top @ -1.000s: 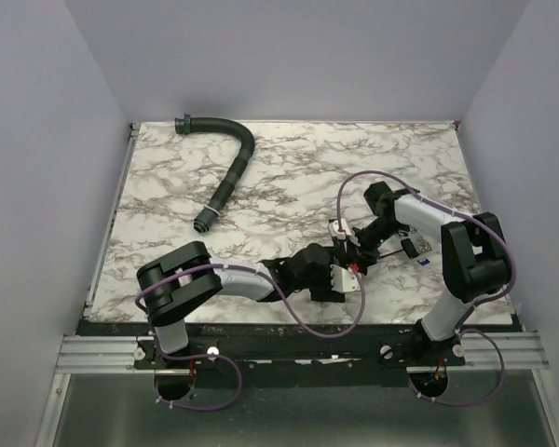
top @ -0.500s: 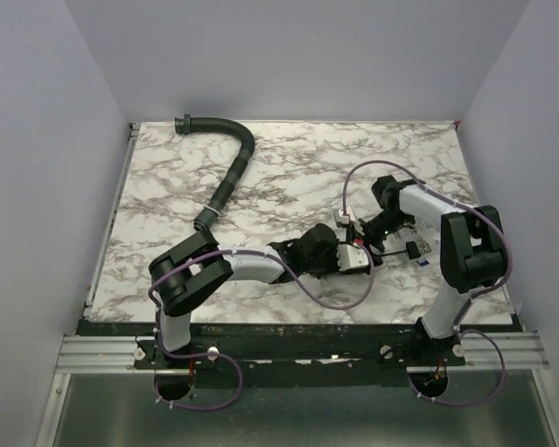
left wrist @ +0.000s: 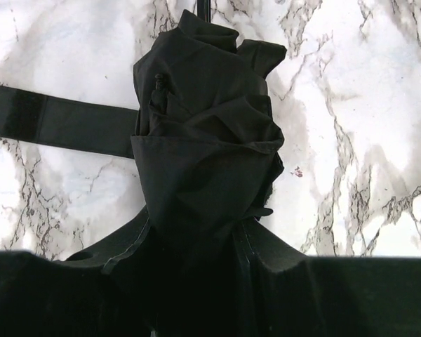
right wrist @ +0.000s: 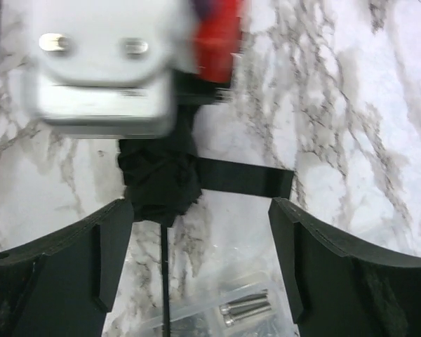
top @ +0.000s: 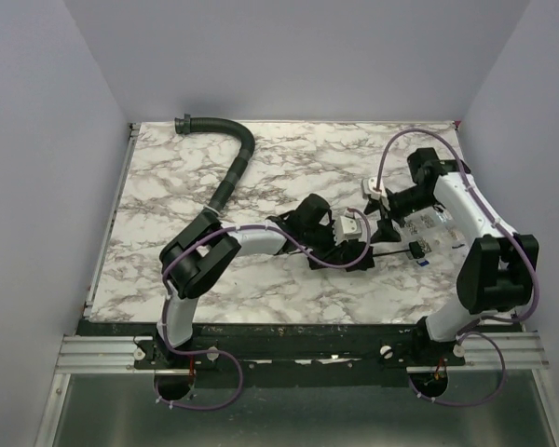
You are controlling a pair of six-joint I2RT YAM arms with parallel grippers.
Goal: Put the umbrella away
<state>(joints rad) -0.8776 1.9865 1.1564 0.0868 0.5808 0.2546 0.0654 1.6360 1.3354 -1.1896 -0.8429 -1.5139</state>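
soft, light black fabric umbrella bundle [left wrist: 207, 140]: left end effector [top: 356, 240] clenched on it, right end effector [right wrist: 200, 210] released; thin black shaft [right wrist: 163, 281] likely gives a firmer hold.

The umbrella [left wrist: 203, 140] lies on the desk [top: 168, 270], right of the middle and a little nearer to the near edge. Its shaft [right wrist: 165, 274] points to the right edge, and its strap [left wrist: 56, 123] lies flat beside the bundle. The left gripper [top: 349, 244] is on the bundle. A clear plastic box of screws lies near the right edge, beside the shaft. A hose [top: 233, 177] curves from the far left corner toward the middle.
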